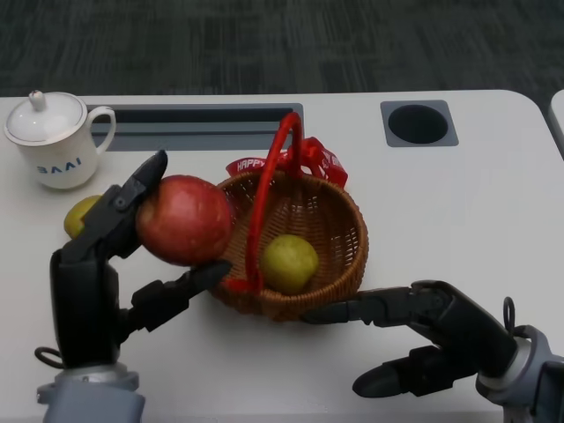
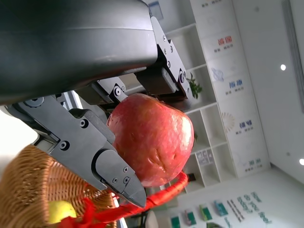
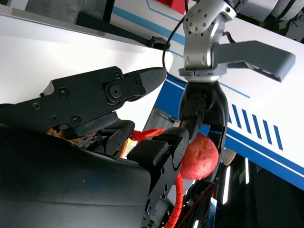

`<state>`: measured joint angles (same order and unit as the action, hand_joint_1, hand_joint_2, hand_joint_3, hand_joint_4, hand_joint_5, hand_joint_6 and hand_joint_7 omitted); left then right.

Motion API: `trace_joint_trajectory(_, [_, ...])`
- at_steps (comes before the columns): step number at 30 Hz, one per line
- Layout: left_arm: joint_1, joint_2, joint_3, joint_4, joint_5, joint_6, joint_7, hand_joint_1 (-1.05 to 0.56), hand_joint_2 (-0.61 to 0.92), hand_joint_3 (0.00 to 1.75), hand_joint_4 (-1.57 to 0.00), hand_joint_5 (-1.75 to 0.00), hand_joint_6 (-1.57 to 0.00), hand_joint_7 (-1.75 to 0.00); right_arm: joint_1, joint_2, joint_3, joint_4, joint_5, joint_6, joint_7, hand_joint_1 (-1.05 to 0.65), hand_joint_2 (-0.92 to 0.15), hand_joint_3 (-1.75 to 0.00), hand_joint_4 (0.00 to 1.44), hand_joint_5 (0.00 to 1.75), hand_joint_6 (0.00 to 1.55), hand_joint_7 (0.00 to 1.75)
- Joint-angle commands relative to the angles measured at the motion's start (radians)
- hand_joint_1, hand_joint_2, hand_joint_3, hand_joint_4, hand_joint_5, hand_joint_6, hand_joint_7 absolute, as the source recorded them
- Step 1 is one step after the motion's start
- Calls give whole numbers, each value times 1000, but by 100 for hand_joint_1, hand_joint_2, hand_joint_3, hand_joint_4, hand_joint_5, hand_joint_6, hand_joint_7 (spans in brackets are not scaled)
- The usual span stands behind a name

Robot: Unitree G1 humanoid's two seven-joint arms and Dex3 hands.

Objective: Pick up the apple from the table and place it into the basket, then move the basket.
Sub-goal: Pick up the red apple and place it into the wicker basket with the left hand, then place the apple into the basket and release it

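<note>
My left hand (image 1: 110, 264) grips a big red apple (image 1: 184, 218) lifted off the table, just left of the basket's rim. The left wrist view shows the same apple (image 2: 152, 137) pinched between black fingers (image 2: 107, 161). The wicker basket (image 1: 339, 264) with a red handle (image 1: 269, 189) and red ribbon stands mid-table and holds a yellow-green fruit (image 1: 288, 263). My right hand (image 1: 423, 339) rests at the basket's near right side, fingers spread, one fingertip touching the wicker wall. From the right wrist view the apple (image 3: 199, 156) and my left hand (image 3: 202, 107) appear beyond my right hand's fingers (image 3: 99, 92).
A white lidded mug (image 1: 53, 141) stands at the far left. Another yellow-green fruit (image 1: 79, 214) lies behind my left hand. A grey slot (image 1: 203, 128) and a round cable port (image 1: 419, 123) are set in the table's far side.
</note>
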<state>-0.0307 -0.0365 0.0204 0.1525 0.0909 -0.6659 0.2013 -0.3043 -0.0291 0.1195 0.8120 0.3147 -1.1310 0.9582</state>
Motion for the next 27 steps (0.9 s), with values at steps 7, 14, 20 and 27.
trace_joint_trajectory(7, [-120,17,5,3,-48,103,-80,-16,84,0,-127,-1,-109,0,6,-4,-4,-4,3,-9,-7,-45,-92,-3,72,0,68,0])
trace_joint_trajectory(14, [-190,30,17,145,-57,118,-111,-15,85,0,-126,0,-108,0,12,-4,-3,-10,2,-15,-10,-44,-92,-4,72,0,69,0])
trace_joint_trajectory(20, [-259,35,29,308,-40,125,-107,-14,85,0,-122,0,-107,0,17,-9,-2,-17,2,-16,-9,-44,-92,-5,72,0,68,0])
trace_joint_trajectory(27, [-329,78,14,495,-23,84,-160,-26,81,0,-88,0,-84,0,31,-16,1,-39,0,-12,-15,-44,-92,-5,72,0,69,0])
